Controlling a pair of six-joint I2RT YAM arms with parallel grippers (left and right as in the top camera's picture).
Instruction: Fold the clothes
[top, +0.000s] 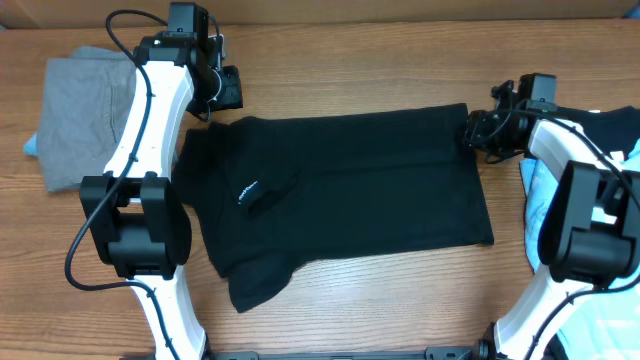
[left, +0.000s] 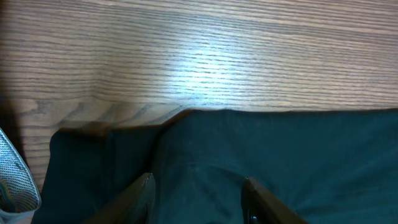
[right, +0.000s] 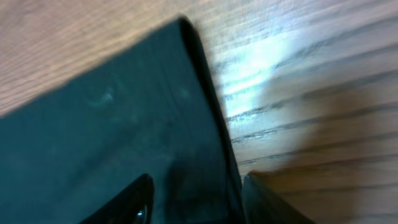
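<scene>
The clothes in play are a black T-shirt (top: 350, 185) lying folded into a wide band across the middle of the table, with a small white logo (top: 247, 188) near its left end. My left gripper (top: 225, 100) hovers over the shirt's far left corner. In the left wrist view its fingers (left: 140, 196) stand apart above the black fabric (left: 280, 155), so it is open. My right gripper (top: 472, 132) is at the far right corner. There its open jaws (right: 198, 179) straddle the shirt's folded edge (right: 205, 93), one finger over cloth and one over bare wood.
A grey shirt (top: 75, 115) lies folded at the far left with a bit of light blue cloth (top: 30, 147) under it. More clothes, black (top: 610, 125) and light blue (top: 535, 190), are heaped at the right edge. Bare wooden table (top: 350, 70) lies beyond the shirt.
</scene>
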